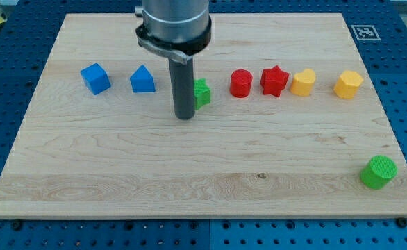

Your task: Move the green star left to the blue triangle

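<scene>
The arm enters from the view's top, its grey cylindrical housing hanging over the upper middle of the wooden board point(120, 173). A straight dark rod descends vertically from the housing. My tip point(184, 117) rests on the board surface; there is no claw on this rig, so no open or closed state applies.

The green star point(202, 92) lies just beside the rod on the view's right, partly hidden behind it; whether rod and block touch cannot be determined from this angle. The blue triangle point(142, 80) lies near the rod on the view's left, so the rod stands between the two blocks.

Block count, eight in total:
- Blue, two: the blue cube point(95, 78) at the row's left end, and the blue triangle.
- Green, two: the green star, and a green cylinder point(378, 171) well apart near the view's bottom right corner.
- Red, two: a red cylinder point(240, 82) and a red star point(274, 80).
- Yellow, two: a yellow heart point(303, 82) and a yellow hexagon point(348, 84).

A fiducial marker point(364, 31) sits at the board's top right corner.
</scene>
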Action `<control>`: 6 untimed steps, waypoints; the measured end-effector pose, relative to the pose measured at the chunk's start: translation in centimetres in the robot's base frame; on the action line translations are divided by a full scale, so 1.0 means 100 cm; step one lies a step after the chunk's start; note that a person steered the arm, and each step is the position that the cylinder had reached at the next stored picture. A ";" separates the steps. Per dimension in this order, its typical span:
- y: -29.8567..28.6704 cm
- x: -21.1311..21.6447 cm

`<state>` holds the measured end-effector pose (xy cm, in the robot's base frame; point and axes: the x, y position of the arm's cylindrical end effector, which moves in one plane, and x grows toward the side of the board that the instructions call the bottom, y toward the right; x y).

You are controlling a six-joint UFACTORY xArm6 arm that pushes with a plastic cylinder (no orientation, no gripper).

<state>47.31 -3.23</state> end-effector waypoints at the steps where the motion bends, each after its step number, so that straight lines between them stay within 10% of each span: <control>1: 0.032 0.006; 6: 0.033 -0.040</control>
